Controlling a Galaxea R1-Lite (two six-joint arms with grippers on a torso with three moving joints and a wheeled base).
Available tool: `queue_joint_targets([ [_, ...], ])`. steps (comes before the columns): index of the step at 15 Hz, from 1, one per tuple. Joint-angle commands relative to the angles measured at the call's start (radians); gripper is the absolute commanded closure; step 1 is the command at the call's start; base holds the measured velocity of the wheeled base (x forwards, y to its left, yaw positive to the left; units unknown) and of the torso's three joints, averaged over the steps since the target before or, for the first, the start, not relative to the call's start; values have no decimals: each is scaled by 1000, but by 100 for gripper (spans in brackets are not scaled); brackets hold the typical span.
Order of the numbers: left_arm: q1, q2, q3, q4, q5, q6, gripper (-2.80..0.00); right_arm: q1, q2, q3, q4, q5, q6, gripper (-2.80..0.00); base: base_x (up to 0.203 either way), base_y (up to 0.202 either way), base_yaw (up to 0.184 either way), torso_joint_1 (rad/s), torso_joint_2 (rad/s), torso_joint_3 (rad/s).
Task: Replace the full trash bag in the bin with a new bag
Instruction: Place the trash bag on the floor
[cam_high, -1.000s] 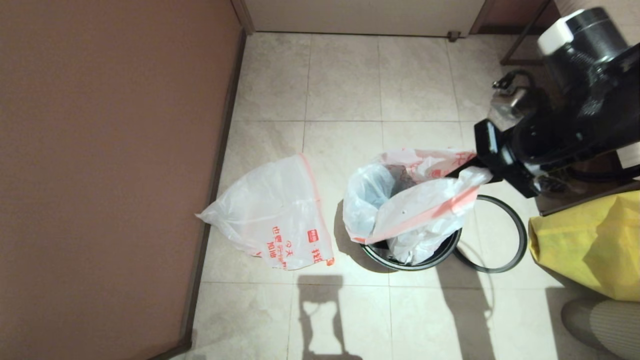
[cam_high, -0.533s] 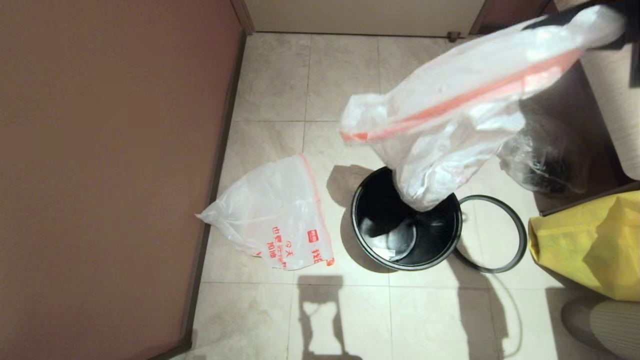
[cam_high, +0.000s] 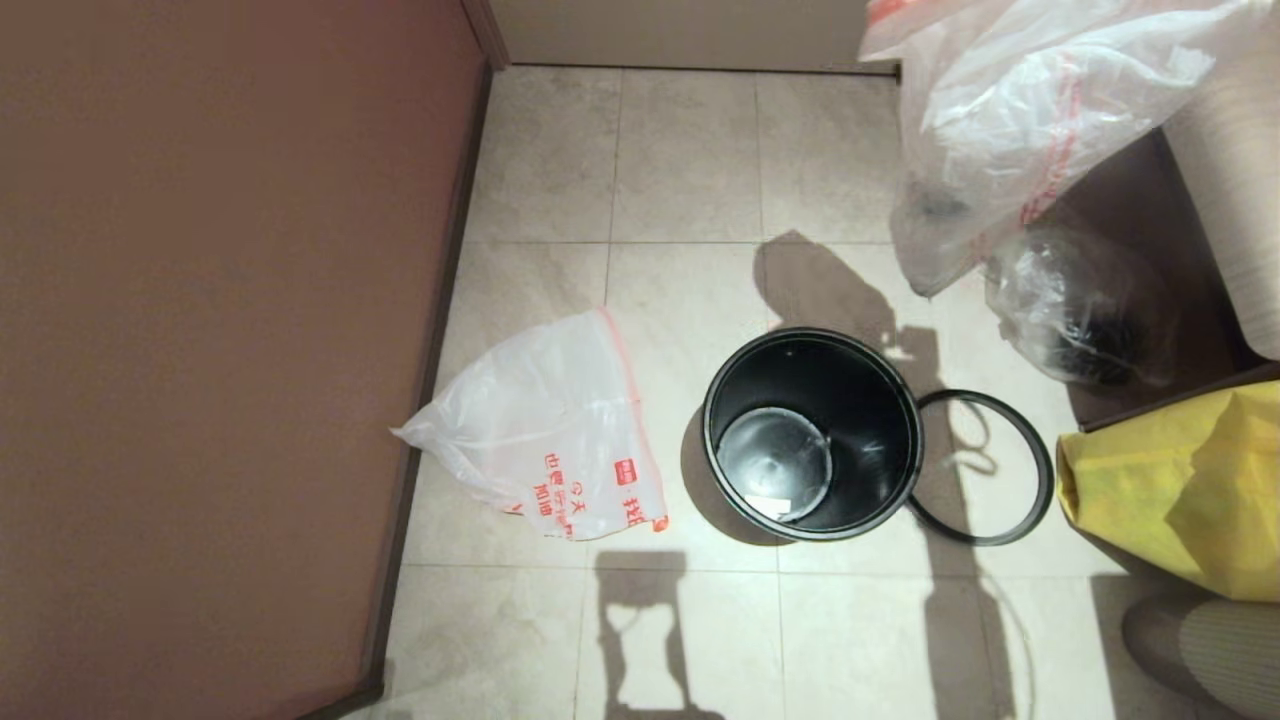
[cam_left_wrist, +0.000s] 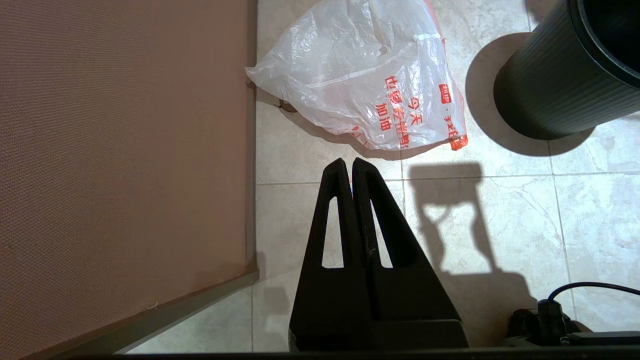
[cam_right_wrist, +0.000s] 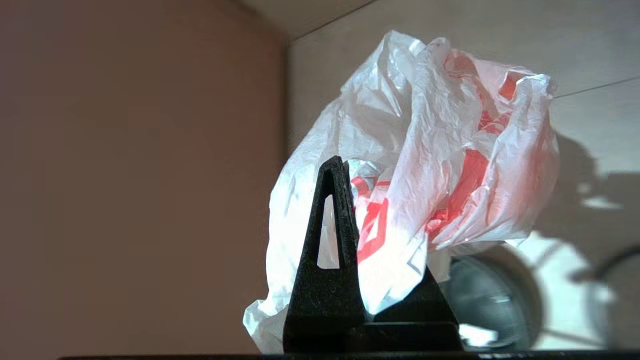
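The left end effector (cam_left_wrist: 353, 167) waits low by the brown wall with its fingers pressed together and nothing in them, and the new bag (cam_high: 560, 440) lies flat, thin and crinkly on the tile floor (cam_high: 690, 150) beside it, ready for later. Next comes the bin (cam_high: 812, 432), round, black, shiny and bare inside, with its loose black ring (cam_high: 1035, 470) touching its side. Up at the far right, the right end effector (cam_right_wrist: 350, 172) pinches the full trash bag (cam_high: 1010, 110) tight so the puffy white bag hangs clear of the bin.
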Motion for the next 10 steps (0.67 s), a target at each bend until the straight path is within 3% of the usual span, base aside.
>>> queue_joint_targets([
  [1, 0, 1, 0, -1, 0, 0, 0, -111, 92, 0, -5, 3, -24, 0, 0, 0, 0, 0, 0, 0],
  [5, 0, 1, 0, 0, 0, 0, 0, -186, 343, -2, -74, 1, -145, 0, 0, 0, 0, 0, 0, 0],
  [10, 0, 1, 0, -1, 0, 0, 0, -193, 658, -10, -129, -50, -387, 0, 0, 0, 0, 0, 0, 0],
])
